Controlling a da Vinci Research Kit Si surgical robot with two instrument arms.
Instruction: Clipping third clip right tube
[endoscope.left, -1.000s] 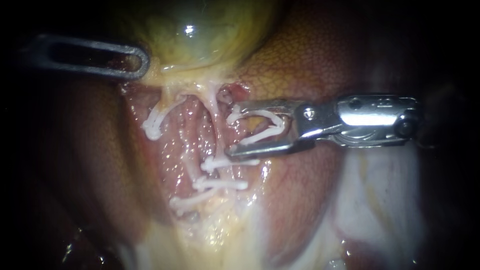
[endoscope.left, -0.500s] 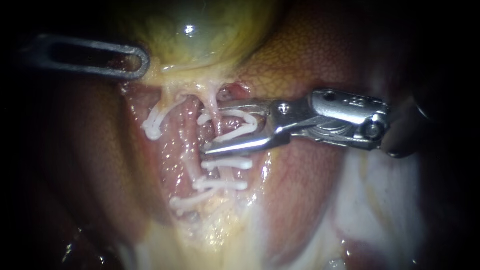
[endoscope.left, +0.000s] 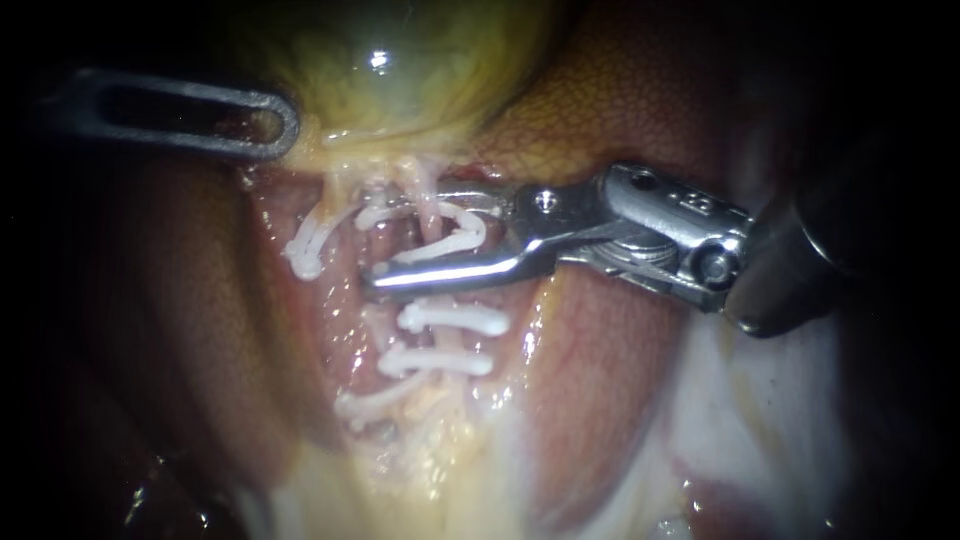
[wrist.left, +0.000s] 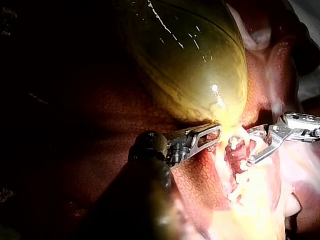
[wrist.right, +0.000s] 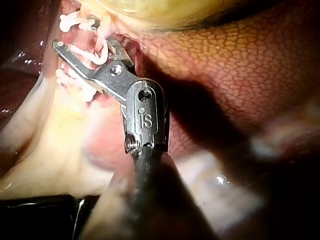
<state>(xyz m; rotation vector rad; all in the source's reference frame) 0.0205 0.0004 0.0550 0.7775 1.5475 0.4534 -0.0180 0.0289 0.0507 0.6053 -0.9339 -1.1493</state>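
My right instrument (endoscope.left: 385, 245) reaches in from the right, its jaws standing apart and holding an open white clip (endoscope.left: 450, 232). The clip's legs straddle the right tube (endoscope.left: 425, 190), just above two closed white clips (endoscope.left: 450, 318) on that tube. The right wrist view shows the same jaws (wrist.right: 85, 47) with the clip (wrist.right: 87, 54) around the pale strand. My left instrument (endoscope.left: 270, 125) is shut on yellow tissue at the gallbladder's (endoscope.left: 400, 70) lower end, holding it up. In the left wrist view its jaws (wrist.left: 212, 134) meet that tissue.
The left tube carries a white clip (endoscope.left: 308, 248), and another clip (endoscope.left: 370, 405) lies lower on pale fatty tissue. Reddish-brown liver (endoscope.left: 620, 110) surrounds the dissected bed. My right instrument's dark shaft (endoscope.left: 800, 270) is just visible at the right.
My right instrument has moved left with its open clip, from beside the right tube to astride it. The left instrument and the other clips have stayed put.
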